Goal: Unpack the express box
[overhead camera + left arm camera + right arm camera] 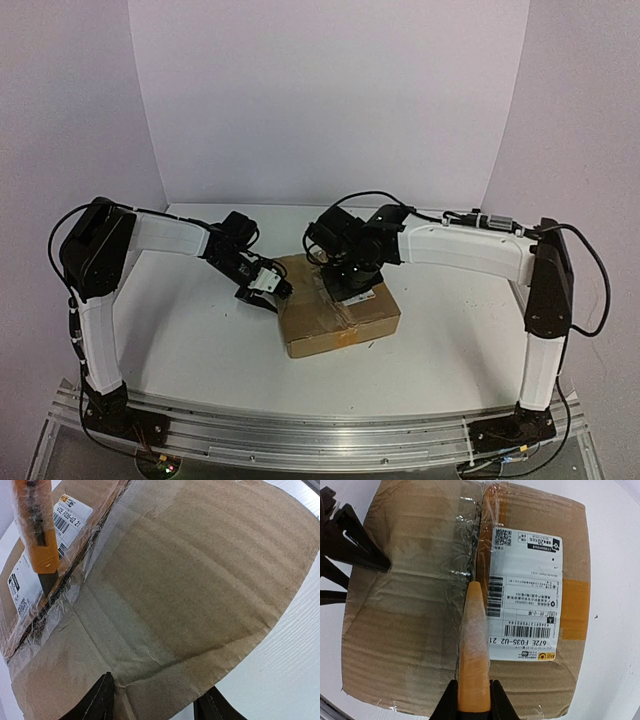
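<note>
The express box (pixel 335 312) lies on the table, a brown carton with a white label (pixel 525 595) and clear and orange tape along its seam. My right gripper (pixel 352 272) is above the box and shut on an orange utility knife (pixel 472 650). The knife's tip meets the taped seam beside the label. The knife also shows in the left wrist view (pixel 39 535), with its dark blade at the seam. My left gripper (pixel 270 284) is closed on the box's left edge (pixel 165 605). One finger (pixel 102 700) is over the cardboard, the other finger (pixel 212 707) beside the edge.
The white table (pixel 200 340) runs out around the box, with white walls behind and at both sides. The left gripper's dark fingers (pixel 355 542) reach onto the box's corner in the right wrist view. The metal rail (pixel 320 435) lies at the near edge.
</note>
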Action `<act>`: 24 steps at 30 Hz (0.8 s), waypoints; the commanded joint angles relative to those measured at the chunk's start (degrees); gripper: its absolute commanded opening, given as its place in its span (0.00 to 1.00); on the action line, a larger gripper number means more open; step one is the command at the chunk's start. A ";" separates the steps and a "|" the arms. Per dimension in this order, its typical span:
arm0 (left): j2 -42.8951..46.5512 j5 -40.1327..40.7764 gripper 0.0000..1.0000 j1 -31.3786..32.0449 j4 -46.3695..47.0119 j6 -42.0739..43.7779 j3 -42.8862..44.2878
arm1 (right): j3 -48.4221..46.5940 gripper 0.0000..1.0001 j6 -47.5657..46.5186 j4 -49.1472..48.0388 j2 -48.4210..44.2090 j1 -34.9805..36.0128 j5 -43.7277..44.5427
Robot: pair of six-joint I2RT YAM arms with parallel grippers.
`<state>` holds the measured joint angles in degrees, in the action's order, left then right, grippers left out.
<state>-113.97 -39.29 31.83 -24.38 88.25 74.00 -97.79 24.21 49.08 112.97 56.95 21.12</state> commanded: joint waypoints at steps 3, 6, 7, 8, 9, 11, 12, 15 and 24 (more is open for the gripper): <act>-0.80 10.72 0.50 -3.03 1.41 -9.75 -0.87 | 3.28 0.00 1.65 17.63 -3.76 4.36 -13.98; -0.81 10.72 0.50 -2.99 1.77 -10.26 -0.81 | 3.97 0.00 0.95 17.59 -3.72 4.84 -16.85; -0.81 10.72 0.50 -2.99 1.95 -10.40 -0.79 | 4.12 0.00 0.74 17.54 -3.59 5.00 -17.78; -0.81 10.75 0.50 -3.00 2.14 -10.50 -0.80 | 4.26 0.00 0.61 17.47 -3.48 5.07 -18.58; -0.81 10.88 0.49 -3.00 2.32 -10.54 -0.82 | 4.42 0.00 0.63 17.44 -3.35 5.07 -19.29; -0.84 10.97 0.49 -3.00 2.62 -10.55 -1.01 | 4.71 0.00 1.06 17.46 -3.47 5.13 -20.47; -0.83 11.03 0.49 -3.01 2.79 -10.52 -1.07 | 5.06 0.00 1.42 17.48 -3.60 5.14 -20.63; -0.82 11.08 0.49 -3.09 3.01 -10.46 -1.14 | 6.20 0.00 2.75 17.49 -4.69 5.14 -21.65; -1.07 12.21 0.48 -3.09 4.41 -11.53 -1.36 | 8.17 0.00 9.97 17.44 -7.74 5.18 -28.20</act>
<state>-113.97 -39.43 31.84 -24.02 87.15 73.59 -93.00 30.14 50.10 108.15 58.06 17.38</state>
